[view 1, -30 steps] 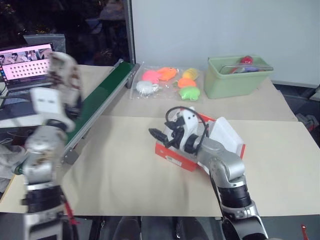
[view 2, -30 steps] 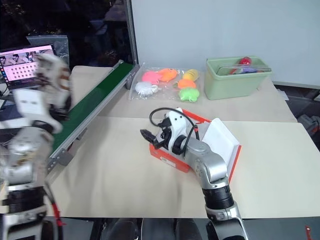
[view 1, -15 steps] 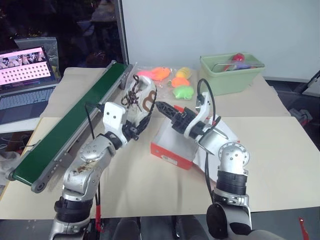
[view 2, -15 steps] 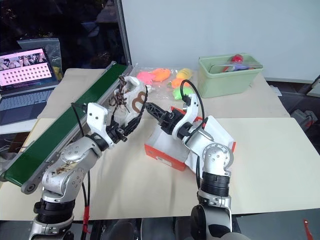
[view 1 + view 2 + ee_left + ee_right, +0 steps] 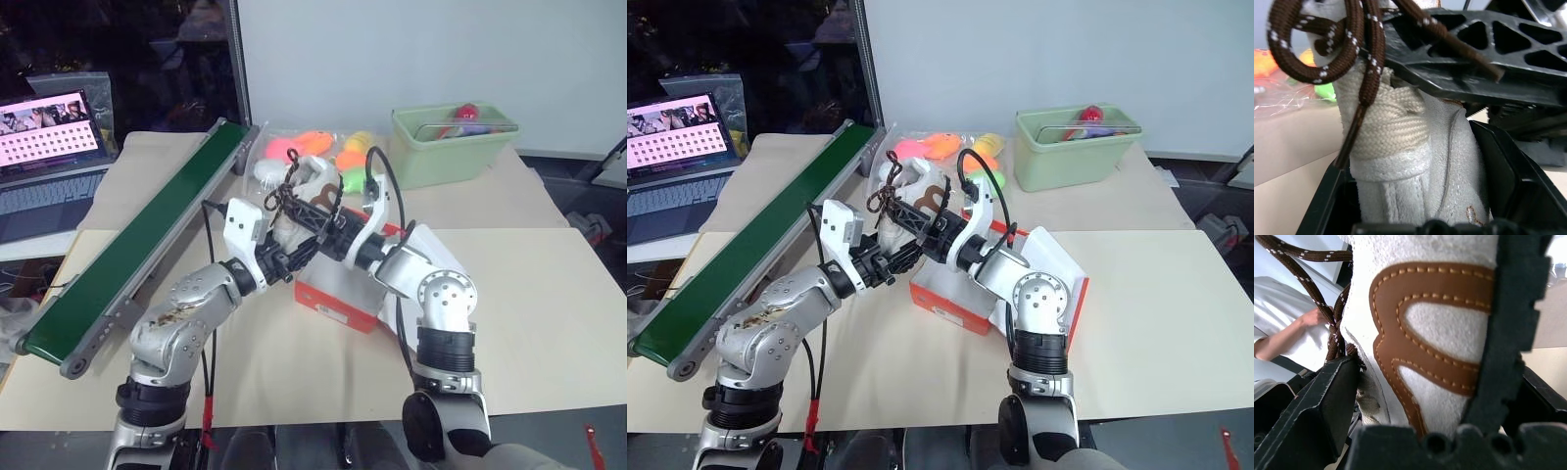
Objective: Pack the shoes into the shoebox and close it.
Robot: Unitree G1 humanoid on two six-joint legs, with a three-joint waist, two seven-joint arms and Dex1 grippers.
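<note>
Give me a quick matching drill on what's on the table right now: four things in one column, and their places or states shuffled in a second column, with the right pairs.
Things:
1. shoe
2. shoebox
3. green bin
4. laptop

Places or states:
A. at the far left edge, screen lit
B. on the table under the arms, lid open
C. at the far right of the table, by the wall
D. held up off the table, clamped in the left end effector, with the right end effector around it

Pairs: 1-D, 2-B, 3-C, 4-A
</note>
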